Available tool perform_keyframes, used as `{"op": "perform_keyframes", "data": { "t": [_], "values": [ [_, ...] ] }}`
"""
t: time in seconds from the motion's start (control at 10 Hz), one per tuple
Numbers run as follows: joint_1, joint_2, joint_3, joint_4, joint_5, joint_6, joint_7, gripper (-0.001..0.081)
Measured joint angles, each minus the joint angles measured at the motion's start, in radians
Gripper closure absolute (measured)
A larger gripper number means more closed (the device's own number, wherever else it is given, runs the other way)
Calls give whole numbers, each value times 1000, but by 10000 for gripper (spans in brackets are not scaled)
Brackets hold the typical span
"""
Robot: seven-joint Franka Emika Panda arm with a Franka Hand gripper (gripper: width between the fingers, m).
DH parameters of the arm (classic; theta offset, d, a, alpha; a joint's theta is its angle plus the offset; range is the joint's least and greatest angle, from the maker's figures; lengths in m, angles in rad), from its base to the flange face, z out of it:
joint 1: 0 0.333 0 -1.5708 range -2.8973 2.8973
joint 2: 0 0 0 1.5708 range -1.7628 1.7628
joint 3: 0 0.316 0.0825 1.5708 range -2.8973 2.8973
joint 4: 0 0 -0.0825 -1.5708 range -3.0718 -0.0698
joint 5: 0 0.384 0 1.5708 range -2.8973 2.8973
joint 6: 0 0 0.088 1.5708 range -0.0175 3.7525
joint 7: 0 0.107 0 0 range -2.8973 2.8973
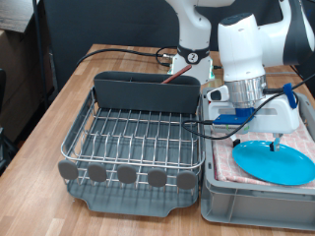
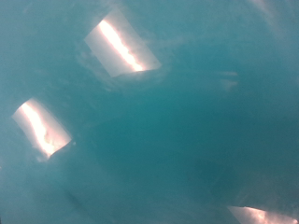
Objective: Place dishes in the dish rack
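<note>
The white Franka arm reaches down over the grey plastic crate (image 1: 258,197) at the exterior view's lower right, which is lined with a pink checked cloth (image 1: 224,162). On that cloth lies the round light-blue plate (image 1: 285,165), and the two-finger gripper (image 1: 273,147) is down at the plate's upper edge, its dark fingers seemingly touching the rim. The fingers stand wide apart, but whether the rim sits between them cannot be told from this view. The wrist view gives no help: it is filled with blurred light-blue plate surface (image 2: 168,140) carrying a few bright reflected patches, and no fingers can be made out in it. To the exterior view's left of the crate, just beside it on the brown wooden table (image 1: 69,88), stands the large silver wire dish rack (image 1: 133,138) with its dark grey plastic bin (image 1: 143,90) along the far side, a dark grey tray beneath, and a row of grey discs (image 1: 126,175) along the near edge. No dishes show on the rack's wires. A black cable (image 1: 123,52) runs across the table behind the rack. The wooden spoon's brown handle sticks up out of the bin; the mug cannot be picked out with certainty.
</note>
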Motion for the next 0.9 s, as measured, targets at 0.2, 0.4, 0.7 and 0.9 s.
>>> {"op": "perform_keyframes", "data": {
  "t": [0.2, 0.4, 0.7, 0.9],
  "values": [
    [0, 1, 0, 3, 0, 0, 0, 3],
    [0, 2, 0, 5, 0, 0, 0, 257],
    [-1, 4, 3, 6, 0, 0, 0, 416],
    [-12, 6, 18, 7, 1, 1, -2, 658]
  ]
}}
